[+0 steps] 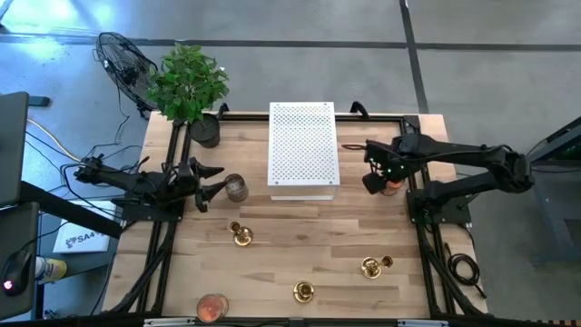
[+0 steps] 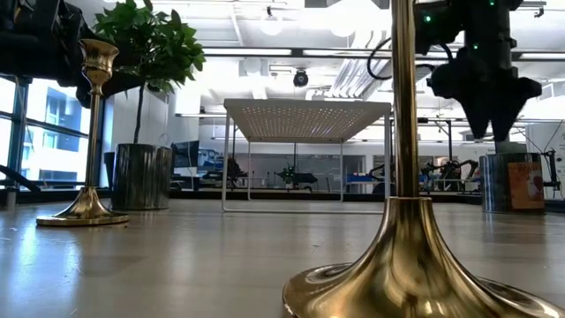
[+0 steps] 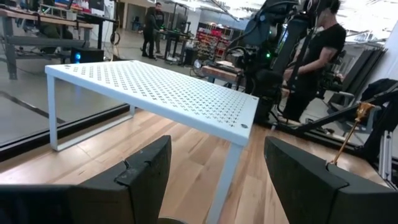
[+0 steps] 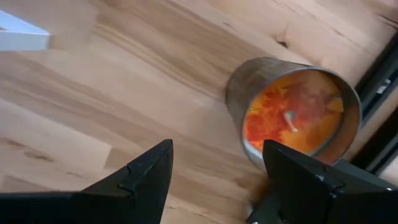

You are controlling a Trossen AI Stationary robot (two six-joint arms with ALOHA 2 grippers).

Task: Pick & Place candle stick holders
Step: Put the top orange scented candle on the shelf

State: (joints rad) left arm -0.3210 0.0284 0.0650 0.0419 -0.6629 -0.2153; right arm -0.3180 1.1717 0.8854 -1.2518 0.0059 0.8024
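We see both tools, left [image 1: 211, 182] and right [image 1: 372, 173], part open and empty by the white rack [image 1: 304, 150], since the three candlesticks [image 1: 241, 235] stand untouched on the near bench [image 1: 300, 245].

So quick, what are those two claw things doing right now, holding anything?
Left end effector: open, holding nothing, facing the white shelf.
Right end effector: open, holding nothing, above the candle jar.

Two dark, jointed arms, left arm [image 1: 136, 182] and right arm [image 1: 463, 168], small green lights glowing on the right; each gripper's fingers [image 3: 143, 180] are matte black wedges.
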